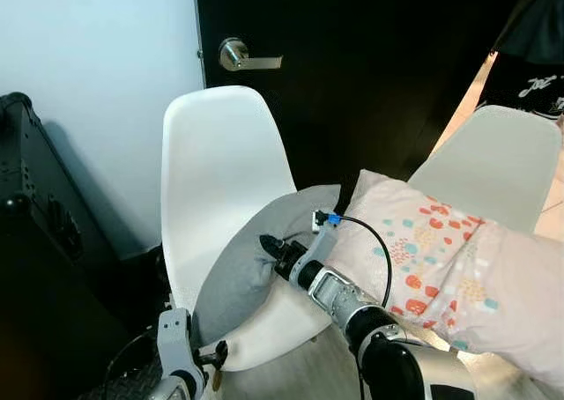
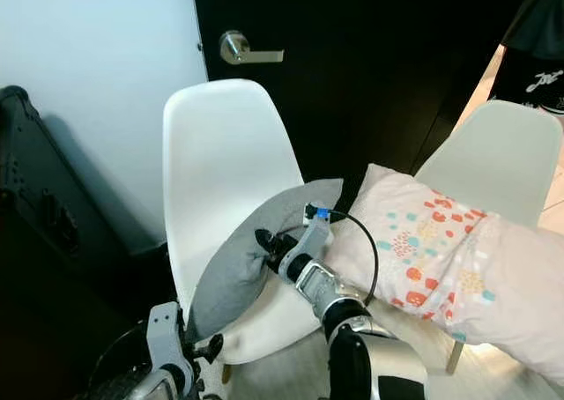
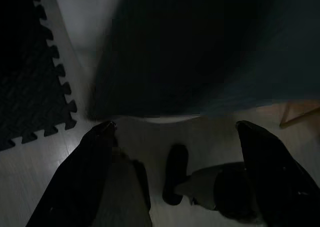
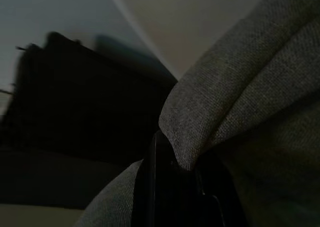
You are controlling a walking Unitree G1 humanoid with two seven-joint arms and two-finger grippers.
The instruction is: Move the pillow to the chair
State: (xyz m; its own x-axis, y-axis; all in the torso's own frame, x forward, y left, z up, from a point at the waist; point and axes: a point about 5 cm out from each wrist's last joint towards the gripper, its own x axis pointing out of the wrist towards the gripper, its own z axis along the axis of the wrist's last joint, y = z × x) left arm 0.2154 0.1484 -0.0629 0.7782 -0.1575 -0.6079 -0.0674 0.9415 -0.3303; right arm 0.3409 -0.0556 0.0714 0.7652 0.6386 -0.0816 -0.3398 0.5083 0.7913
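On the white chair (image 1: 220, 162), right gripper (image 1: 269, 248) pinches grey pillow (image 1: 238, 272)

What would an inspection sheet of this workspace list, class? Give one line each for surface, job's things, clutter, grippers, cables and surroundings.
Surface: white chair, seat partly covered.
Job's things: grey pillow lying on that chair's seat.
Clutter: patterned pillow on second white chair.
Grippers: right gripper pinching the grey pillow's fabric; left gripper open, low over the floor.
Cables: black cable looping off the right wrist.
Surroundings: dark door with lever handle, black case, foam mat.
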